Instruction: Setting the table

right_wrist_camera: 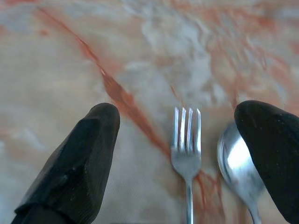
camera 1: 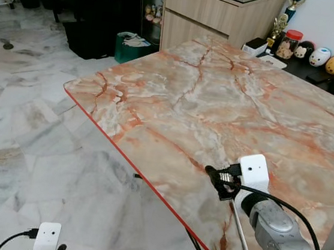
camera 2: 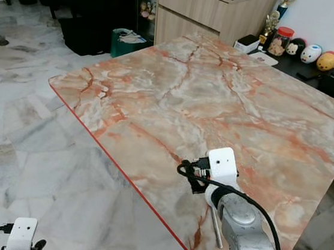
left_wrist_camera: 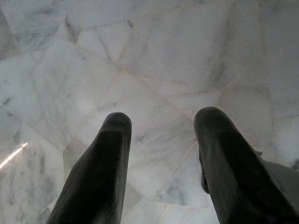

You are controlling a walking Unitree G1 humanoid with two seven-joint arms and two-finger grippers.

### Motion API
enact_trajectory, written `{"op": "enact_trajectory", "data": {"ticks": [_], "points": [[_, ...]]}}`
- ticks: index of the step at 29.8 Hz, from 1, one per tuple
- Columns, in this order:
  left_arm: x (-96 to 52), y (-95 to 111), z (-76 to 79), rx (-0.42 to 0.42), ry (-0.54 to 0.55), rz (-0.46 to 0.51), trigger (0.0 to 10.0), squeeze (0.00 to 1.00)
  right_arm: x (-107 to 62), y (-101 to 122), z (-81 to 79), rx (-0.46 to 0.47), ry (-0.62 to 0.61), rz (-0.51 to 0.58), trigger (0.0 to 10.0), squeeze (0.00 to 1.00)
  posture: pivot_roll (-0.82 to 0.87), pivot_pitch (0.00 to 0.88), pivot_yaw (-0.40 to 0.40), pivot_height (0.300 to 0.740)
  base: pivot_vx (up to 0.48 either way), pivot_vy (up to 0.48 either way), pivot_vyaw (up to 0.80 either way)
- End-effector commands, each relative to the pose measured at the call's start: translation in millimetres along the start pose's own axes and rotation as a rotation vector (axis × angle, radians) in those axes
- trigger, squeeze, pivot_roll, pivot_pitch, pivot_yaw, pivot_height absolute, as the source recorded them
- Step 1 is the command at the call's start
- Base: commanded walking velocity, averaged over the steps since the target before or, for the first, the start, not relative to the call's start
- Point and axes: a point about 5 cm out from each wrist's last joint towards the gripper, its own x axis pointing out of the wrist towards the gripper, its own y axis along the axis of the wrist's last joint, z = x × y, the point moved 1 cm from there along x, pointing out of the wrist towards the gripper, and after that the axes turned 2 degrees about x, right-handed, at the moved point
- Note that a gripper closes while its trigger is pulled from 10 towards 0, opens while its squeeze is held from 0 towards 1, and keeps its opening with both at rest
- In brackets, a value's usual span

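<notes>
A silver fork (right_wrist_camera: 187,149) and a spoon (right_wrist_camera: 236,163) lie side by side on the pink marble table (camera 1: 218,100), near its front edge. My right gripper (right_wrist_camera: 183,114) hovers open just above them. The fork lies between its two black fingers, and the spoon's bowl is partly hidden by one fingertip (right_wrist_camera: 268,135). In the eye views a silver handle (camera 1: 241,230) pokes out from under my right arm (camera 1: 276,228). My left gripper (left_wrist_camera: 161,121) hangs open above the floor, holding nothing.
The table's red front edge (camera 1: 126,162) runs diagonally over the white marble floor (camera 1: 27,133). A wooden sideboard (camera 1: 222,13), a green bag (camera 1: 131,45) and black furniture (camera 1: 90,7) stand behind. Toys and jars (camera 1: 319,58) line a dark shelf at the far right.
</notes>
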Motion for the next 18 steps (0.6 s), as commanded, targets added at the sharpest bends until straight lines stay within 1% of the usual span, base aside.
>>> {"op": "enact_trajectory", "data": {"ticks": [1, 3, 4, 5, 6, 7, 11, 12, 18], "points": [[-0.8, -4, -0.5, 0.008, -0.003, -0.019, 10.0, 0.00, -7.4, 4, 3.6, 0.019, -0.018, -0.031, 10.0, 0.00, 0.01, 0.000, -0.027, 0.740, 0.000, 0.000, 0.00], [-0.9, -5, -0.4, 0.008, -0.003, -0.019, 10.0, 0.00, -9.2, 3, 3.2, 0.015, -0.013, -0.047, 10.0, 0.00, 0.01, 0.000, -0.027, 0.740, 0.000, 0.000, 0.00], [-1.0, -5, -0.2, 0.010, -0.002, -0.021, 10.0, 0.00, -13.1, 4, 1.6, 0.010, -0.006, -0.054, 10.0, 0.00, 0.01, 0.000, -0.028, 0.740, 0.000, 0.000, 0.00], [-1.2, -6, -0.2, 0.010, -0.002, -0.023, 10.0, 0.00, -14.5, 5, 0.4, 0.036, -0.007, -0.051, 10.0, 0.00, 0.01, 0.000, -0.025, 0.740, 0.000, 0.000, 0.00], [-1.2, -6, -0.2, 0.010, -0.002, -0.023, 10.0, 0.00, -14.5, 5, 0.4, 0.036, -0.007, -0.051, 10.0, 0.00, 0.01, 0.000, -0.025, 0.740, 0.000, 0.000, 0.00], [-1.3, -6, 0.0, 0.012, -0.004, -0.026, 10.0, 0.00, -13.9, 7, 0.6, 0.066, -0.017, -0.047, 10.0, 0.00, 0.01, 0.000, -0.027, 0.740, 0.000, 0.000, 0.00], [-1.3, -7, -0.3, 0.015, -0.007, -0.028, 10.0, 0.00, -10.4, 10, 1.9, 0.092, -0.033, -0.023, 10.0, 0.00, 0.01, 0.000, -0.029, 0.740, 0.000, 0.000, 0.00], [-1.3, -7, -0.8, 0.014, -0.007, -0.029, 10.0, 0.00, -8.3, 12, 2.7, 0.109, -0.046, -0.004, 10.0, 0.00, 0.01, 0.000, -0.031, 0.740, 0.000, 0.000, 0.00], [-1.9, -8, -0.9, 0.005, -0.013, -0.028, 10.0, 0.00, -4.0, 18, 7.4, 0.124, -0.074, 0.014, 10.0, 0.00, 0.01, 0.000, -0.032, 0.740, 0.000, 0.000, 0.00]]}}
